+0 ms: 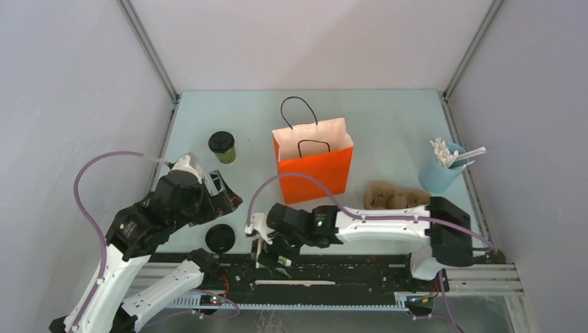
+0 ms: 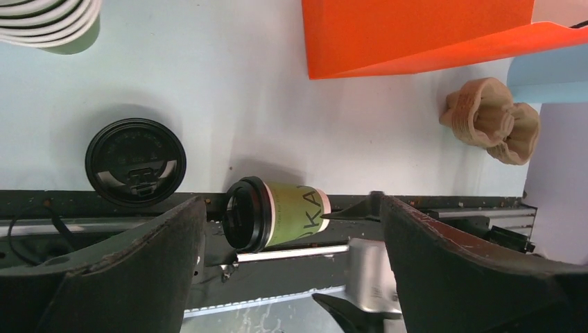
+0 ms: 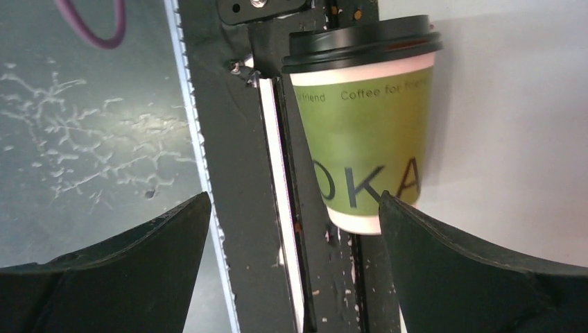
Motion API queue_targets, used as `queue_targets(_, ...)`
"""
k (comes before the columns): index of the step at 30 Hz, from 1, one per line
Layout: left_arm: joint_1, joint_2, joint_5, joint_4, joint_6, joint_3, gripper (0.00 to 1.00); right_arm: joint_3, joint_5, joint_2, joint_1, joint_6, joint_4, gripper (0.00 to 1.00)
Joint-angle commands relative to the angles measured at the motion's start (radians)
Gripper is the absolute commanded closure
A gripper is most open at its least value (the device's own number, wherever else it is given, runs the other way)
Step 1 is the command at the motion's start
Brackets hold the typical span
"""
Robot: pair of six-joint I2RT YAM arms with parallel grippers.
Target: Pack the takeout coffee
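- Right end effector (image 3: 295, 200) hung with its two dark fingers (image 3: 104, 277) spread wide apart, clamped on nothing.
- Just ahead of those fingers lay the fallen takeout coffee (image 3: 360, 132) on its side, with its lid end pointing away and its base just beside one fingertip. It rested along the black rail (image 3: 236, 139) at the near edge of the bench (image 3: 513, 139).
- Left end effector (image 2: 292, 201) was likewise spread apart and empty, with the same fallen cup in view between its fingers.
- Near that cup's lid end, a loose black lid (image 2: 135, 161) lay flat on the bench, with a nested stack of lidless cups (image 2: 48, 24) beyond it.
- Farther back, the upright takeout coffee (image 1: 222, 147) stood left of the orange paper bag (image 1: 312, 166), which stood open mid-bench.
- Right of the bag lay a moulded cup carrier (image 1: 395, 198), and a blue cup of white stirrers (image 1: 438, 173) stood beyond it near the right wall.
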Motion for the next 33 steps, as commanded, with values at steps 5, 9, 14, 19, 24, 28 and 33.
queue_targets(5,0.010,-0.062,-0.047,-0.061,-0.040,0.027,0.00,0.056,0.142,0.113,0.042,0.003,0.146,0.02)
queue_targets(9,0.010,-0.097,-0.072,-0.094,-0.053,0.037,0.00,0.056,0.244,0.151,0.046,-0.019,0.175,0.02)
queue_targets(14,0.010,-0.118,-0.073,-0.105,-0.072,0.034,0.00,0.056,0.335,0.185,0.045,-0.093,0.224,0.03)
queue_targets(19,0.010,-0.122,-0.075,-0.109,-0.076,0.046,0.00,0.056,0.301,0.223,0.048,-0.122,0.293,0.05)
queue_targets(24,0.011,-0.119,-0.067,-0.125,-0.071,0.058,0.00,0.047,0.262,0.223,0.047,-0.138,0.329,0.11)
queue_targets(28,0.011,-0.109,-0.063,-0.125,-0.068,0.069,0.00,-0.019,0.272,0.142,0.034,-0.130,0.405,0.19)
queue_targets(33,0.010,-0.089,-0.059,-0.109,-0.048,0.073,0.00,-0.072,0.286,0.058,0.002,-0.134,0.513,0.27)
